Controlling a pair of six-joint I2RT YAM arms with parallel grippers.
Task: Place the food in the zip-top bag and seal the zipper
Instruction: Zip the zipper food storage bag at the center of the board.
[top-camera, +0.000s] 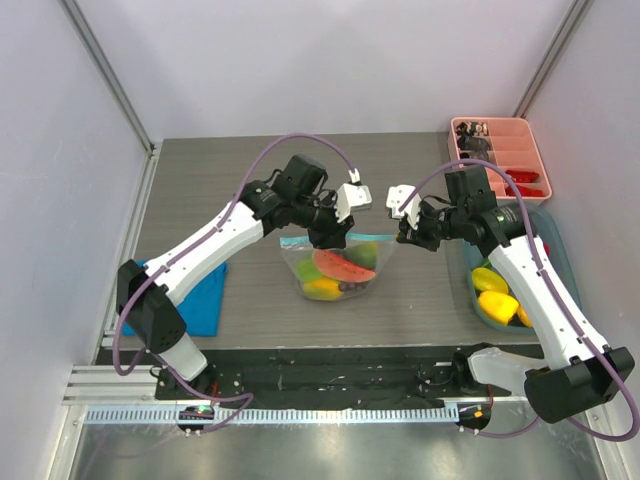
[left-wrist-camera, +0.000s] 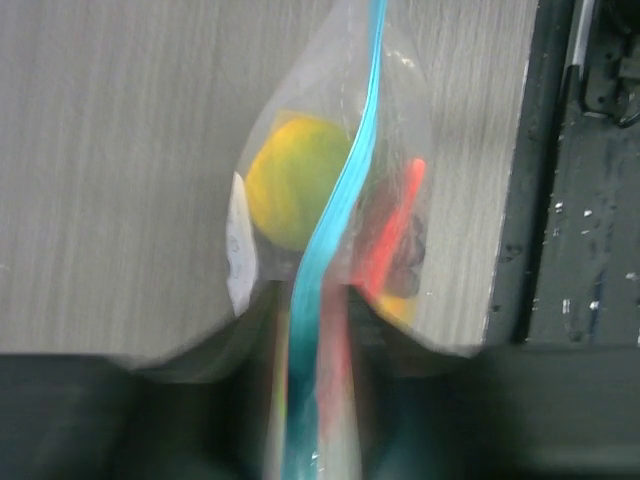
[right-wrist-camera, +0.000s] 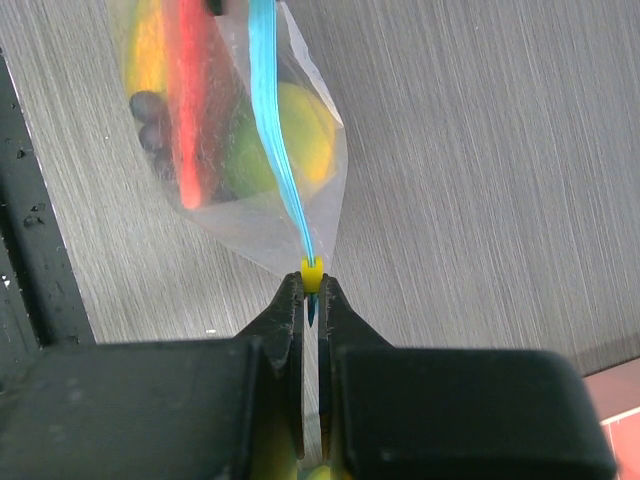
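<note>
OK, left gripper (left-wrist-camera: 312, 300) is closing on the zipper (left-wrist-camera: 345, 180), right gripper (right-wrist-camera: 312, 298) clamped on its end. Fruit (top-camera: 335, 267) sits inside the bag (top-camera: 292, 256).

Top cam sits above & behind my bases, looking down from far over the whole table (top-camera: 215, 180). L wrist cam looks out past my left gripper (left-wrist-camera: 316, 312), v. close, along the zipper (left-wrist-camera: 347, 180) running ahead of the tips. R wrist cam looks past my right gripper (right-wrist-camera: 313, 292) from the opp. end. All 3 share the zip-top bag (top-camera: 335, 268).
</note>
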